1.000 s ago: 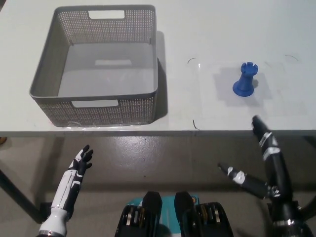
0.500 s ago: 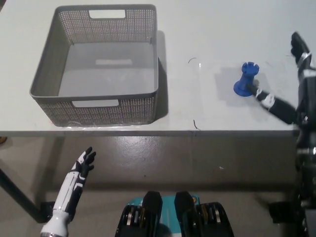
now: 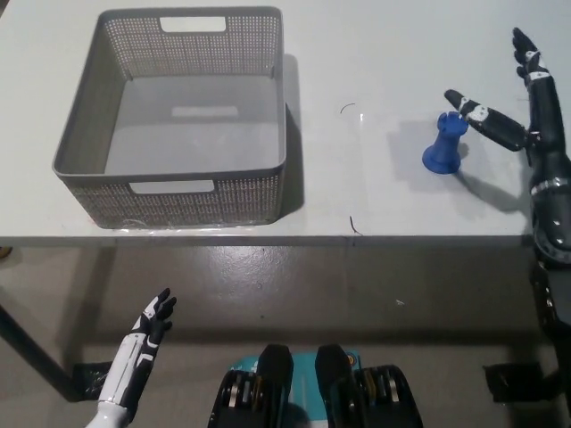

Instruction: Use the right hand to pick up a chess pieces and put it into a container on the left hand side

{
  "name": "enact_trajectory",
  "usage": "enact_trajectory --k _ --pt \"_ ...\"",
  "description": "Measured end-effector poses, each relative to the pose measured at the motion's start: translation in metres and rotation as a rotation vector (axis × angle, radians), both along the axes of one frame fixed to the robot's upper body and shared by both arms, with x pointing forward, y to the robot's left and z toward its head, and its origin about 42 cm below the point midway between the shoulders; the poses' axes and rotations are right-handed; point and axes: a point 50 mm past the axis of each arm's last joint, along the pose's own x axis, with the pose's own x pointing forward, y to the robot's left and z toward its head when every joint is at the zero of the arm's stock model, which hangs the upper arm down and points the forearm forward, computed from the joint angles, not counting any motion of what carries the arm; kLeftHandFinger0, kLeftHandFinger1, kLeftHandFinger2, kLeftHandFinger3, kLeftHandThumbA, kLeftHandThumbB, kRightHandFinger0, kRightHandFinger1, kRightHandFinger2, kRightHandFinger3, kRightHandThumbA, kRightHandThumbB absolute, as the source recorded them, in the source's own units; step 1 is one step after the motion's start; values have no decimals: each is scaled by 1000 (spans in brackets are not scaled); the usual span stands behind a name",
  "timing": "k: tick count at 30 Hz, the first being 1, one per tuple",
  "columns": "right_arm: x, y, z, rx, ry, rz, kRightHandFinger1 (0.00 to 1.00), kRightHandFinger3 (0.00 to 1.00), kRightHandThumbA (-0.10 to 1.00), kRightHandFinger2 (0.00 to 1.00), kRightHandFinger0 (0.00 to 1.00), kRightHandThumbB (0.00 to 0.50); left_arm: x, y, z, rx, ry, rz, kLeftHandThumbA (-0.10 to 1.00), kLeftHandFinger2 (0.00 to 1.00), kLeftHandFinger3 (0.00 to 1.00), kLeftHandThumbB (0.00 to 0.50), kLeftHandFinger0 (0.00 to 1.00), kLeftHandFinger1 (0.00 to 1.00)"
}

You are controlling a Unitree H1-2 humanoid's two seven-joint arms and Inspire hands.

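Observation:
A blue chess rook (image 3: 444, 145) stands upright on the white table (image 3: 375, 62), right of the middle. My black right hand (image 3: 517, 116) hovers just right of it, open, fingers spread; one fingertip (image 3: 453, 95) reaches over the rook's top. Whether it touches the piece I cannot tell. The grey mesh basket (image 3: 85, 134) sits on the table's left part and holds nothing. My white left hand (image 3: 147, 330) rests low at the bottom left, below the table edge, fingers apart.
The table's front edge (image 3: 357, 239) runs across the picture's middle, with bare floor below it. Faint dark marks (image 3: 346, 109) lie on the tabletop between the basket and the rook.
My right hand has risen from below the table edge to beside the rook, and one finger now reaches over its top. The left hand has sunk slightly. The rook stays put.

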Motion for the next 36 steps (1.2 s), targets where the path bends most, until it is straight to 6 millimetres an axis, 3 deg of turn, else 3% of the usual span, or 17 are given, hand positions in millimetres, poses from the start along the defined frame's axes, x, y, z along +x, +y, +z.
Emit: enact_trajectory --k 5,8,11,16,20,27,29,33,36 --pt "16 3 -6 -24 69 -10 1000 1000 1000 1000 1000 475 0 0 0 0 -2 -1 1000 1000 1000 225 1000 1000" --pt "22 3 -12 -23 107 -16 1000 1000 1000 1000 1000 445 0 0 0 2 -2 -2 1000 1000 1000 210 1000 1000" --pt "27 3 -20 -28 138 -19 1000 1000 1000 1000 1000 453 0 0 0 3 -2 -3 1000 1000 1000 234 1000 1000" --pt "28 3 -42 -40 201 -29 1000 1000 1000 1000 1000 473 0 0 0 3 -2 -3 1000 1000 1000 242 1000 1000" --pt "28 2 -57 -51 256 -40 1000 1000 993 1000 1000 440 0 0 -1 2 -2 -3 1000 1000 1000 247 1000 1000" --pt "26 -1 -76 -63 323 -56 1000 1000 1000 1000 1000 447 0 0 -2 1 3 -2 1000 1000 1000 256 1000 1000" --pt "26 -1 -77 -65 321 -52 1000 1000 999 1000 1000 433 0 0 -2 1 3 -2 1000 1000 1000 255 1000 1000" --pt "27 -2 -77 -65 322 -50 1000 1000 1000 1000 1000 468 0 0 -2 1 3 -3 1000 1000 1000 237 1000 1000" --pt "27 -2 -78 -62 321 -47 1000 1000 1000 1000 1000 465 0 0 -3 1 3 -3 1000 1000 1000 247 1000 1000"
